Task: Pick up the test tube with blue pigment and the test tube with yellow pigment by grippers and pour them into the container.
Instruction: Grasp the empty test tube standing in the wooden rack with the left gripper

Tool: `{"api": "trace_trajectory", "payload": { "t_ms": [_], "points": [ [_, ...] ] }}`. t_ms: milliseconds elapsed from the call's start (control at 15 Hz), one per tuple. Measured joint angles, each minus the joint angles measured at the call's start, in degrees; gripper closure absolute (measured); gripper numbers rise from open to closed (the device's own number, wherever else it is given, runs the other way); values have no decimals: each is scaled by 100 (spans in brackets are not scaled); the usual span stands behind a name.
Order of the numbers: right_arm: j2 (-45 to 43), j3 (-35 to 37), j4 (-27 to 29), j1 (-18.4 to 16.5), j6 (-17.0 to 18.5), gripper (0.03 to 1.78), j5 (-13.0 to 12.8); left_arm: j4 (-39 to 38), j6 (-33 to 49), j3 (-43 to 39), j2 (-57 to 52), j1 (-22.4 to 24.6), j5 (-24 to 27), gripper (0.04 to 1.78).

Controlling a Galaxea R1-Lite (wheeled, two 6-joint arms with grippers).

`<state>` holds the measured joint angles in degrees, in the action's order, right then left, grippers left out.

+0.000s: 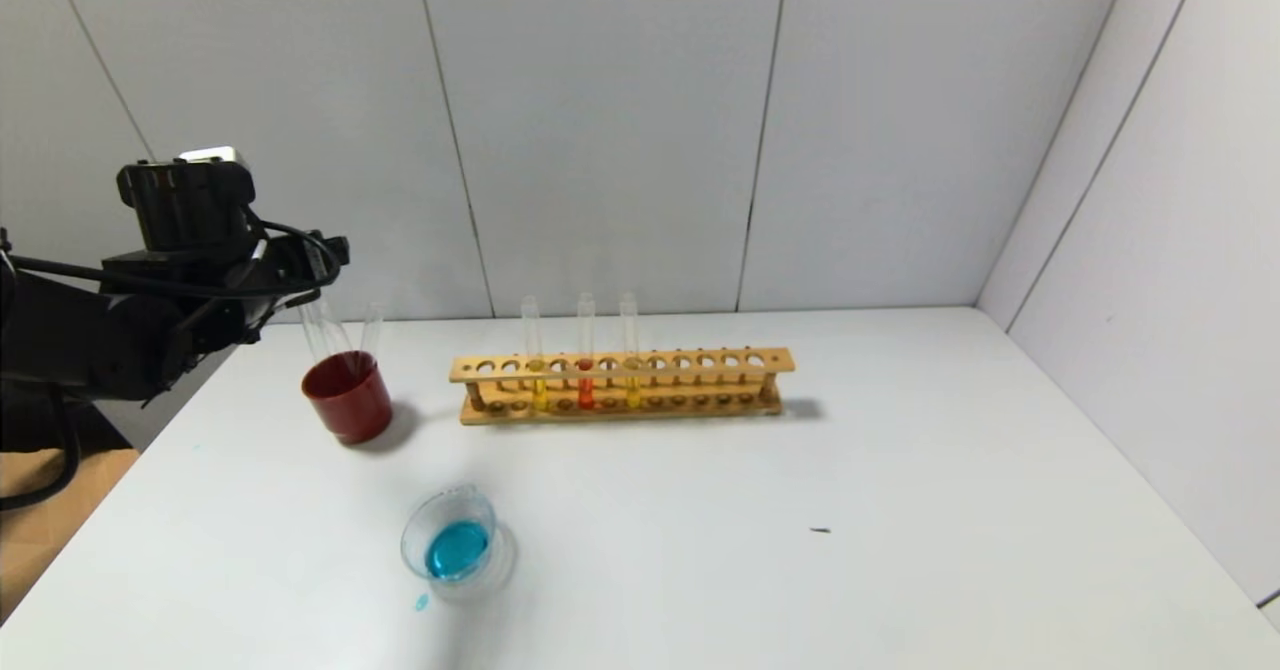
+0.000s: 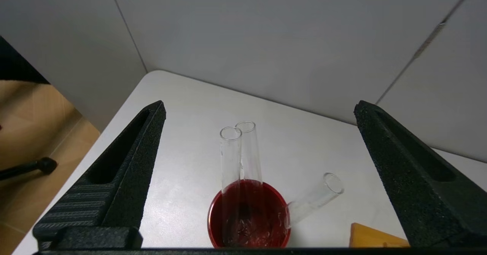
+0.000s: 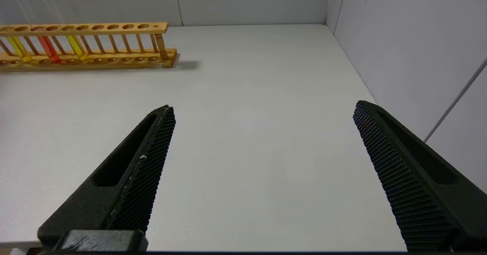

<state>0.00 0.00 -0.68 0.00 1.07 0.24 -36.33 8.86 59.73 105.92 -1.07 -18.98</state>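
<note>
The container [image 1: 408, 540], a clear glass bowl, sits near the table's front left and holds blue liquid. No tube with blue liquid shows. Two test tubes with yellow pigment [image 1: 537, 375] [image 1: 631, 375] stand in the wooden rack [image 1: 700, 362], on either side of a red-orange tube [image 1: 585, 385]; they also show in the right wrist view [image 3: 19, 49] [image 3: 78, 47]. My left gripper [image 1: 305, 285] [image 2: 260, 106] is open and empty, just above three empty tubes [image 2: 230, 156] in a dark red cup. My right gripper [image 3: 262, 108] is open and empty over bare table, out of the head view.
The dark red cup [image 1: 350, 405] [image 2: 209, 220] stands left of the rack, near the table's left edge. A small blue drop [image 1: 421, 603] lies on the table in front of the bowl. Grey walls close the back and right sides.
</note>
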Motion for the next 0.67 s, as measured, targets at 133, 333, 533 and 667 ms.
{"api": "trace_trajectory", "payload": {
  "t_ms": [133,333,533,667],
  "points": [
    [0,0,2,2,5,10,0,17,-77,-199,-301,-187,-20,8],
    [0,0,2,2,2,10,-2,56,-313,-633,-835,-669,-20,8],
    [0,0,0,0,0,10,0,141,-379,-1062,-1279,-1296,-157,8],
    [0,0,2,0,2,10,-2,141,-390,-1298,-1497,-1670,-276,8]
  ]
}}
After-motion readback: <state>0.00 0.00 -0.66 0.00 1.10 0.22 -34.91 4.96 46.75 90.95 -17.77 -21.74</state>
